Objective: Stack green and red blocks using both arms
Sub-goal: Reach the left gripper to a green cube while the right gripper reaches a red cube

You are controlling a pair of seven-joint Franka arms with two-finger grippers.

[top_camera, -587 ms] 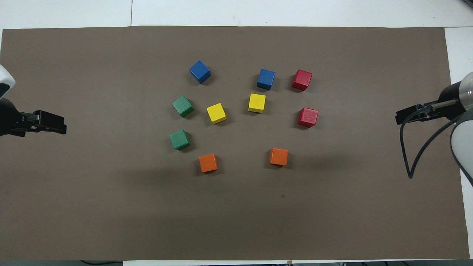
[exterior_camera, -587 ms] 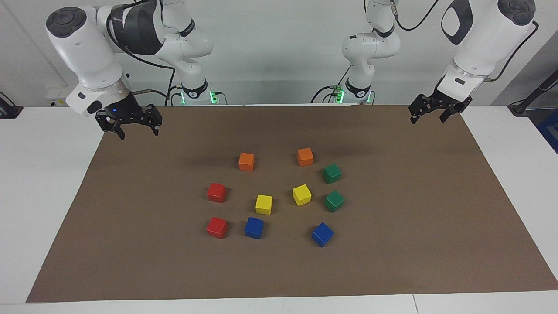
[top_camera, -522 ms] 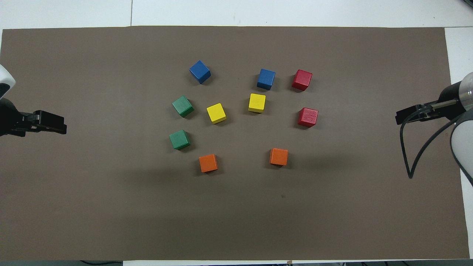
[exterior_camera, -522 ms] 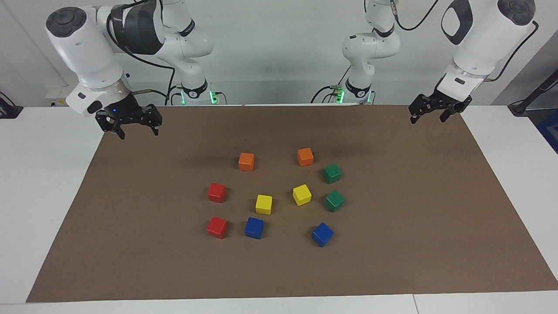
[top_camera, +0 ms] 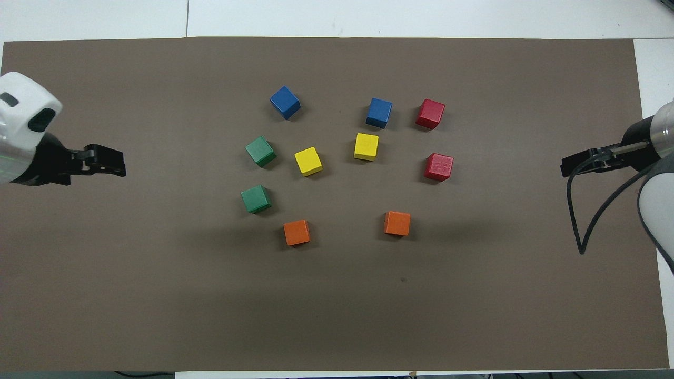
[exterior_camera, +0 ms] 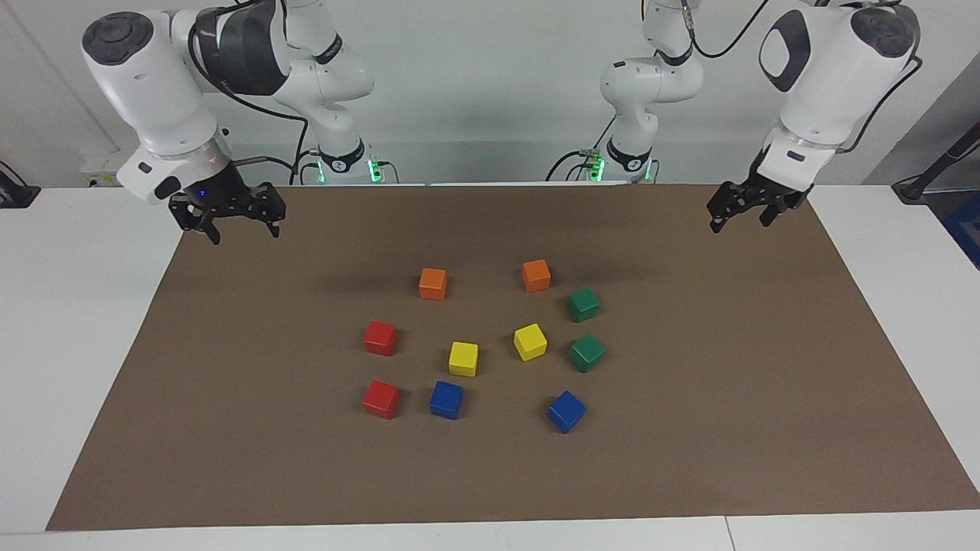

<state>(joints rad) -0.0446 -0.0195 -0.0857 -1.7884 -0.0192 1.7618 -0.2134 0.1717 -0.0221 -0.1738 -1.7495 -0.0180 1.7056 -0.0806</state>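
Note:
Two green blocks [exterior_camera: 583, 304] [exterior_camera: 587, 352] lie on the brown mat toward the left arm's end of the cluster; they also show in the overhead view [top_camera: 256, 199] [top_camera: 260, 151]. Two red blocks [exterior_camera: 380, 337] [exterior_camera: 380, 399] lie toward the right arm's end, also in the overhead view [top_camera: 439, 167] [top_camera: 430, 113]. All four rest apart, none stacked. My left gripper [exterior_camera: 739, 223] [top_camera: 120, 164] is open and empty in the air over the mat's end, well away from the green blocks. My right gripper [exterior_camera: 243, 229] [top_camera: 571, 166] is open and empty over the mat's other end.
Two orange cubes [exterior_camera: 432, 283] [exterior_camera: 536, 275] lie nearest the robots. Two yellow cubes [exterior_camera: 463, 358] [exterior_camera: 530, 341] sit in the middle of the cluster. Two blue cubes [exterior_camera: 445, 399] [exterior_camera: 566, 411] lie farthest out. The brown mat [exterior_camera: 766, 383] covers the white table.
My left gripper has moved a little inward over the mat toward the cluster. My right gripper has hardly moved. No block has moved.

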